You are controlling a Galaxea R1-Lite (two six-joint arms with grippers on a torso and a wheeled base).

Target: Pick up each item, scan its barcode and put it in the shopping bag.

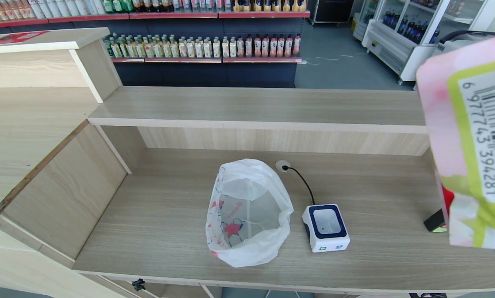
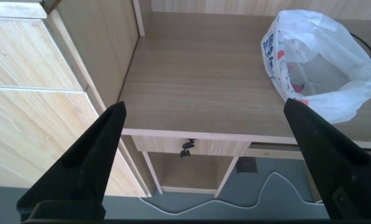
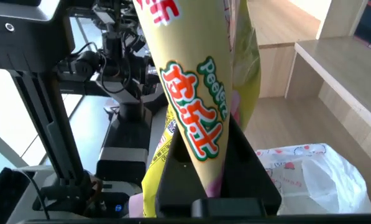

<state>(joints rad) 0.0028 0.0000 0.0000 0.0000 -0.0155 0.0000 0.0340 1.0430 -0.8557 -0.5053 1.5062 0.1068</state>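
Observation:
A pink and green snack packet (image 1: 471, 140) is held up close to the head camera at the right, its barcode facing the camera. In the right wrist view my right gripper (image 3: 204, 158) is shut on this packet (image 3: 194, 93), with the dark fingers (image 3: 250, 162) on either side of it. The white plastic shopping bag (image 1: 247, 213) stands open in the middle of the counter, also seen as the bag (image 2: 319, 62) in the left wrist view. The white and blue scanner (image 1: 326, 227) sits just to its right. My left gripper (image 2: 204, 155) is open, off the counter's front left edge.
A black cable (image 1: 303, 182) runs from the scanner to a hole in the counter. A small dark object (image 1: 435, 221) lies at the right edge. A raised shelf (image 1: 255, 107) borders the back, a wooden side wall (image 1: 65, 186) the left.

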